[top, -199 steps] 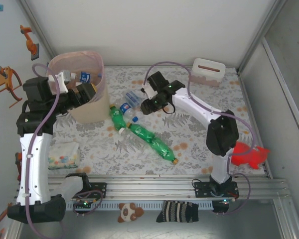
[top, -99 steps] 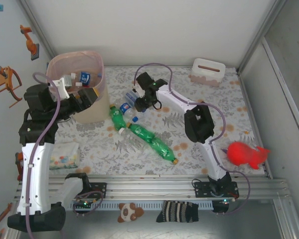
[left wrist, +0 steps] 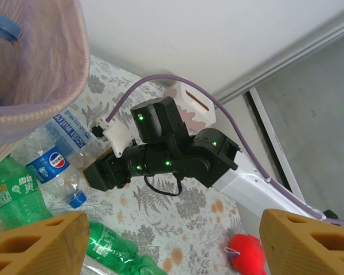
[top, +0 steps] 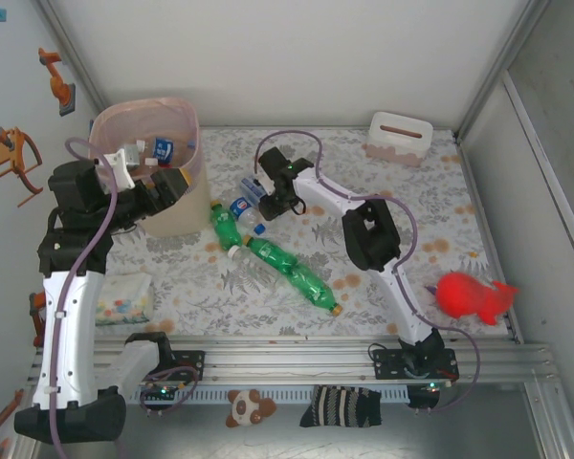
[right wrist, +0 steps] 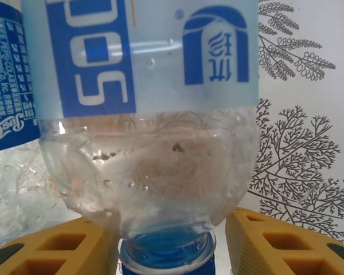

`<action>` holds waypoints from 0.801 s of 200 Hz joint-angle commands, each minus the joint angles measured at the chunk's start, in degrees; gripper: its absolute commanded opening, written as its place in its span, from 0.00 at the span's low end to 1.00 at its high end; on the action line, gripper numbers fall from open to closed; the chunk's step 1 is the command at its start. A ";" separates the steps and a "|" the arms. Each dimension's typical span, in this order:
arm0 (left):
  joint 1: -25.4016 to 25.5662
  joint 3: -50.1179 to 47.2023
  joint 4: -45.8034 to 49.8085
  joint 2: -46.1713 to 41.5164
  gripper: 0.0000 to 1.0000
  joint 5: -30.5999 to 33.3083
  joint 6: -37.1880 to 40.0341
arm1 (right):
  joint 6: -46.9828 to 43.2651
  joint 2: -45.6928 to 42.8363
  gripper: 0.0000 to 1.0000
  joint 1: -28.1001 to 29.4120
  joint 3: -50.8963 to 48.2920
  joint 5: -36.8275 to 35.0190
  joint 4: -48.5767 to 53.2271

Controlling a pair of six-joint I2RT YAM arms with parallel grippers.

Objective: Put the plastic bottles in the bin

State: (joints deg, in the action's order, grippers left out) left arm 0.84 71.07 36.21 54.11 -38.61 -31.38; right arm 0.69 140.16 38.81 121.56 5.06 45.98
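At the left, the left claw (top: 169,184) hangs just beside the bin (top: 177,218), up near its rim. Its orange fingers (left wrist: 40,243) are spread wide with nothing between them, so it looks free to take a bottle. The bin stands at the back left of the bench (top: 201,287), and a few bottles (top: 161,146) already lie inside it.

Just right of the bin, more plastic bottles lie on the bench. There are clear bottles with blue labels (top: 239,207) and green bottles (top: 279,258) on their sides.

The right claw (right wrist: 167,247) is low over one clear bottle (right wrist: 143,143). Its fingers sit one on each side of the blue cap (right wrist: 166,259), apart and not squeezing yet. It probably aims there because the neck is thin and easy to pinch. Next it likely has to close, lift, and carry the bottle left to the bin. The bottle looks crumpled and smooth, so it could slip.
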 commanded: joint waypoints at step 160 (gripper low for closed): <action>2.16 -0.59 -3.20 0.03 0.77 -2.51 0.07 | -10.35 -27.99 0.21 0.03 -28.61 -12.19 -12.31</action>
State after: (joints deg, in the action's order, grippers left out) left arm 2.33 70.67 35.05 54.08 -38.98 -32.40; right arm -3.42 120.70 38.81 98.39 -2.35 38.65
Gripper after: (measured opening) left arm 0.770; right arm 0.341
